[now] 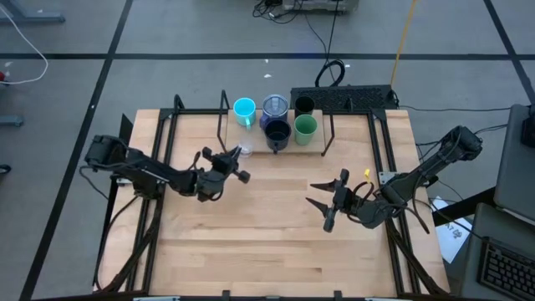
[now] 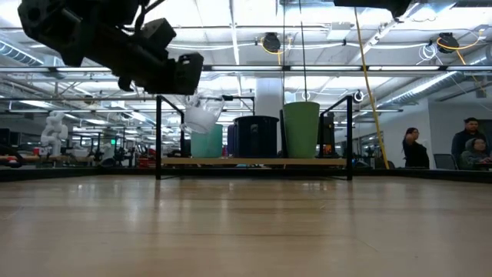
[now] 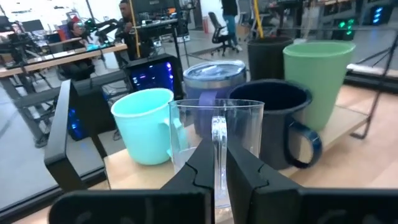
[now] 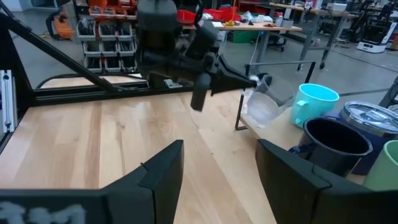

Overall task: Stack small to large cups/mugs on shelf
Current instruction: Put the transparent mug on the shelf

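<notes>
Five cups stand on the shelf (image 2: pixel 338 161) at the table's far edge: a cyan mug (image 3: pixel 146 134), a blue-purple mug (image 3: pixel 214 78) with a silvery top, a black handled mug (image 3: pixel 280 124), a dark tumbler (image 3: pixel 267 56) and a green cup (image 3: pixel 317 74). My left gripper (image 1: pixel 236 156) is shut on the clear cup (image 2: pixel 201 115), just in front of the shelf's left part, near the cyan mug. My right gripper (image 1: pixel 320 201) hovers open over the table's right half, away from the cups. My left gripper pinches the clear cup between its two fingers (image 3: pixel 245 177) on a vertical clear strip (image 3: pixel 217 134) at the cup's near side; handle or wall, I cannot tell. The fingers reach roughly level toward the far edge. The cup hangs tilted below the fingertips (image 4: pixel 261 106), lifted clear.
Black frame posts (image 1: pixel 224 117) (image 1: pixel 328 134) stand at both ends of the shelf. A black computer case (image 1: pixel 351 96) lies behind the table's far edge. Bare tabletop (image 1: pixel 267 226) stretches between the arms and toward the near edge. People show in the room beyond (image 2: pixel 411 146).
</notes>
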